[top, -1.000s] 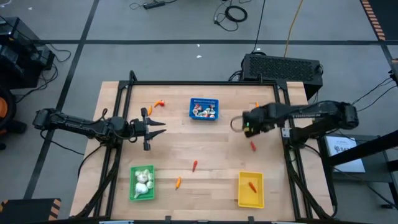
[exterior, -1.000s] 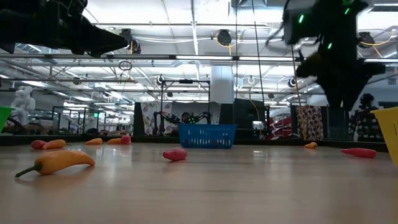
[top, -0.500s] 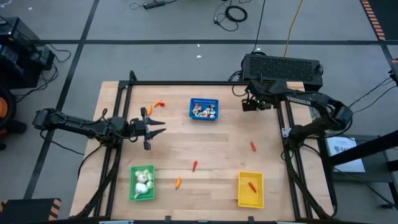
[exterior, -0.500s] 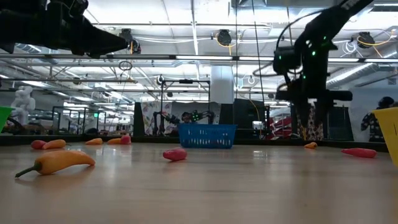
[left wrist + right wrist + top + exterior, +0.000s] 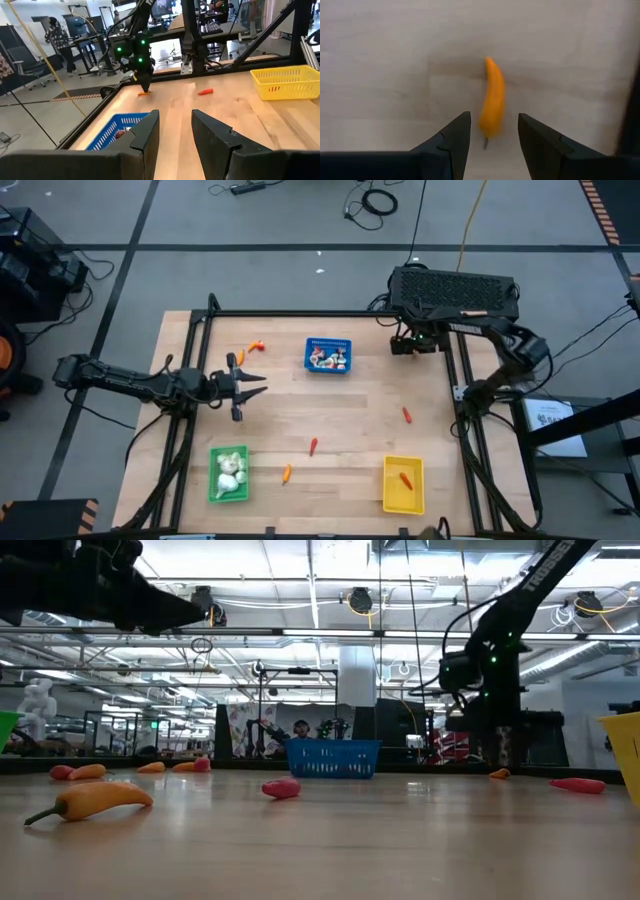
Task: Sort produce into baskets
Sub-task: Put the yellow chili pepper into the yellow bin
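Your right hand (image 5: 490, 142) is low at the far right corner of the wooden table (image 5: 350, 405), fingers spread apart, with a small orange pepper-shaped toy (image 5: 492, 104) lying right between and just ahead of them, not touching. Left hand (image 5: 250, 386) hangs open too, the blue perforated plastic basket (image 5: 328, 355) ahead of it.

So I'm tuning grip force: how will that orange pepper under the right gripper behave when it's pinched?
The orange pepper looks smooth and glossy, so it may slip between the right gripper fingers. It is curved and tapers to a point, so it could pivot or squirt out. It is small and probably light.
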Available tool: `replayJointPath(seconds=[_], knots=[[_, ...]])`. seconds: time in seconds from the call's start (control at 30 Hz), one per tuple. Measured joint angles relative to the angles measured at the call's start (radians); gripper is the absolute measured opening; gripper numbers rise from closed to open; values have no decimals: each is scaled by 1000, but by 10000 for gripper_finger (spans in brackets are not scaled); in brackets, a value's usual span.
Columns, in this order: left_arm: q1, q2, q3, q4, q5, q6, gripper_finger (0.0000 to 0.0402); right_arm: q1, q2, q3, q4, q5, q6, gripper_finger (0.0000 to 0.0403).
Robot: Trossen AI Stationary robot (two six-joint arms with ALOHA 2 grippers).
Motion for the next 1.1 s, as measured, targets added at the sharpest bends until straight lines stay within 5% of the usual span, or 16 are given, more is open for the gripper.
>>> replayJointPath(seconds=[0.27, 0.6, 0.73, 1.1], knots=[[0, 0, 0, -41, -12, 0, 123, -30, 68, 8, 41, -27, -56, 146], [0, 0, 0, -37, -50, 0, 123, -28, 58, 7, 29, -31, -118, 23], [0, 0, 0, -36, -50, -1, 123, -7, 50, 7, 22, -62, -107, 9], [0, 0, 0, -36, -50, 0, 123, 291, -66, 43, 18, -311, 16, 17]])
